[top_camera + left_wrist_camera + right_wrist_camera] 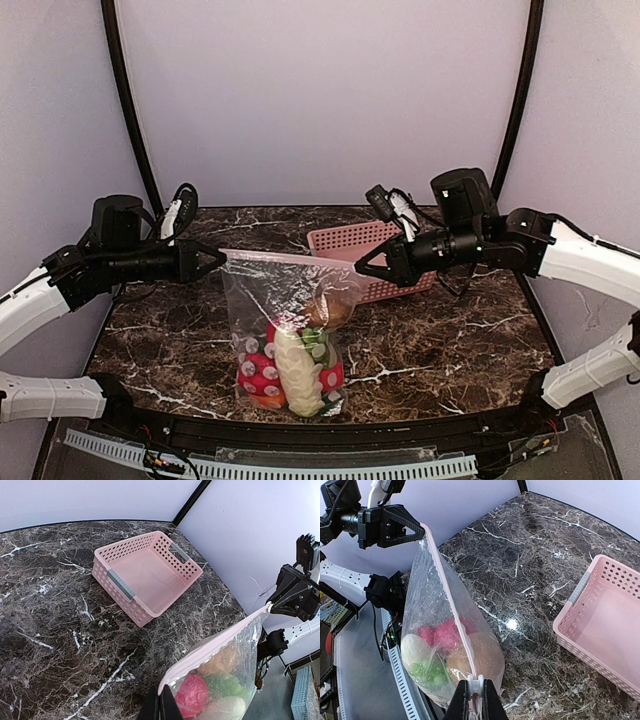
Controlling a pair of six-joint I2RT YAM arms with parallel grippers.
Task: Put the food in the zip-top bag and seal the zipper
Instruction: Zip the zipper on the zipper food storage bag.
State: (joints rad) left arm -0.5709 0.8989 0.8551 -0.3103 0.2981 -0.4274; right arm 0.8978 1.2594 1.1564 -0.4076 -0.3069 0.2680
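- clear dotted zip-top plastic bag (pixel 262 300) hangs over dark marble bench (pixel 450 340), toy food (pixel 292 372) sagging inside.
- pink zipper strip (pixel 285 258) pulled taut, likely for sealing.
- left end effector (pixel 221 261) clamps bag corner; right end effector (pixel 358 270) pinches white slider (pixel 475 682).

No text, label or number can be read anywhere.

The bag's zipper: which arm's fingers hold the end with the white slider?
The right arm's fingers hold the white slider; the left fingers pinch only the plain corner.
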